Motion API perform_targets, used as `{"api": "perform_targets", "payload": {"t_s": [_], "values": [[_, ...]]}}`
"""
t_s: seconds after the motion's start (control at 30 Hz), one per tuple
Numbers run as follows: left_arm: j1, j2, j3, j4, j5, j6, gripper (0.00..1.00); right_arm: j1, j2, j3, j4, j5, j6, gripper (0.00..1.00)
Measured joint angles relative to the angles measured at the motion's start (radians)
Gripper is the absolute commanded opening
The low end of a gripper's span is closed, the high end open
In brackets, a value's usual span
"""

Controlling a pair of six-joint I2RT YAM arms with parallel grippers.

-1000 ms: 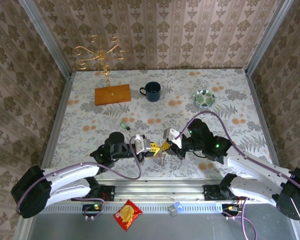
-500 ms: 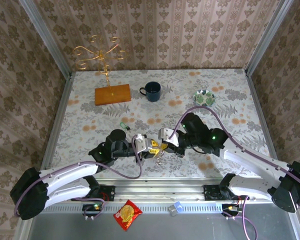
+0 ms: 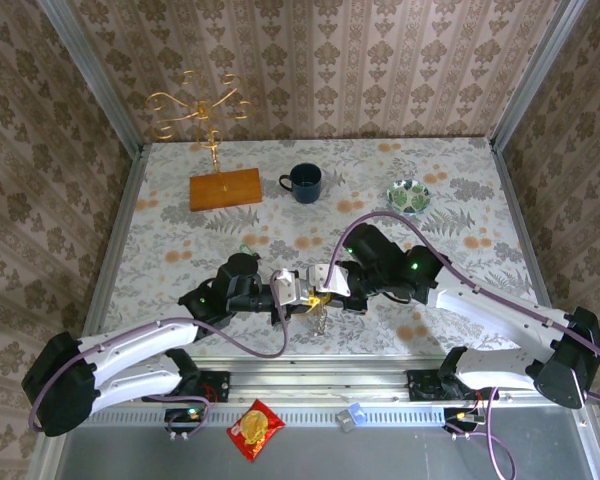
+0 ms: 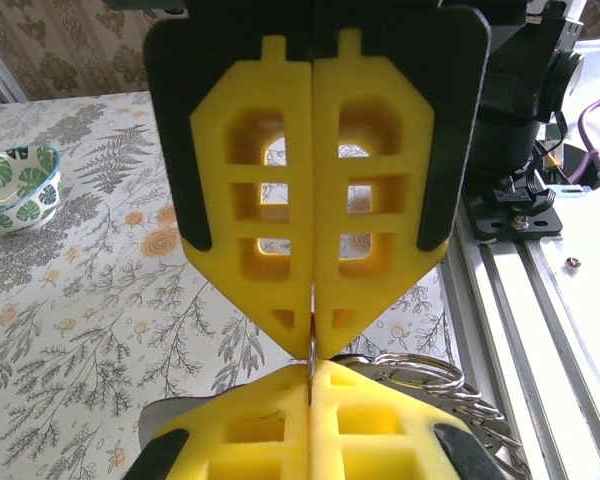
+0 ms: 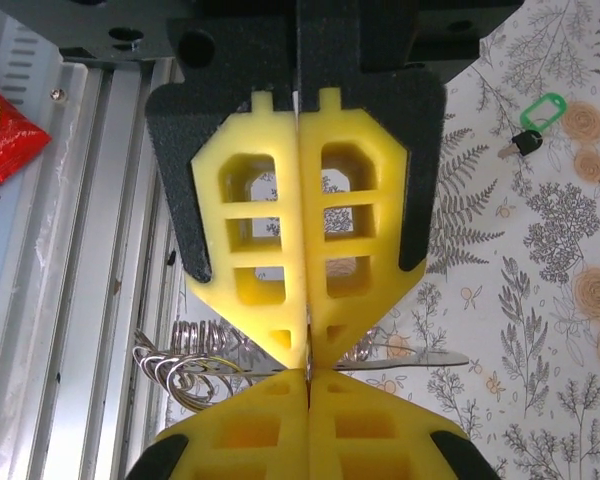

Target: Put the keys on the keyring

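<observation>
My left gripper [image 3: 305, 293] and right gripper [image 3: 323, 292] meet tip to tip above the near middle of the table. Both are shut on the thin metal edge of the keyring [image 3: 320, 318], a bunch of silver rings hanging just below them. In the left wrist view my pads [image 4: 312, 345] pinch a metal sliver, with the rings [image 4: 435, 378] to the right. From the right wrist, my pads [image 5: 308, 358] pinch the same metal; the rings [image 5: 185, 362] hang left and a silver key blade [image 5: 425, 356] sticks out right. A green-headed key [image 3: 246, 250] [image 5: 536, 118] lies loose on the table.
A dark mug [image 3: 303, 181] and a patterned bowl [image 3: 408, 196] stand toward the back. A gold wire stand [image 3: 202, 108] rises from a wooden base [image 3: 225, 188] at the back left. A red packet [image 3: 255, 429] lies beyond the near rail.
Both grippers and the ring bunch have stayed nearly in place. The right arm has swung further over the table.
</observation>
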Motion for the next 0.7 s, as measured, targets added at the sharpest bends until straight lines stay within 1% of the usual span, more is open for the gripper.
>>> {"api": "perform_targets", "payload": {"t_s": [0.03,0.07,0.23,0.33,0.5,0.7], "values": [[0.0,0.0,0.0,0.0,0.0,0.0,0.0,-0.005,-0.013,-0.016,0.017,-0.008,0.013,0.24],[0.0,0.0,0.0,-0.001,-0.001,0.0,0.0,-0.014,-0.034,-0.039,0.045,-0.023,0.029,0.29],[0.002,0.0,-0.026,0.055,-0.005,-0.02,0.0,-0.071,-0.156,-0.173,0.198,-0.085,0.119,0.37],[0.003,0.0,-0.054,0.106,-0.007,-0.042,0.0,-0.085,-0.198,-0.249,0.286,-0.093,0.18,0.38],[0.003,0.0,-0.092,0.187,-0.008,-0.077,0.0,-0.085,-0.201,-0.31,0.363,-0.102,0.251,0.38],[0.004,0.0,-0.115,0.252,-0.008,-0.107,0.0,-0.085,-0.194,-0.333,0.428,-0.104,0.285,0.31]]}}
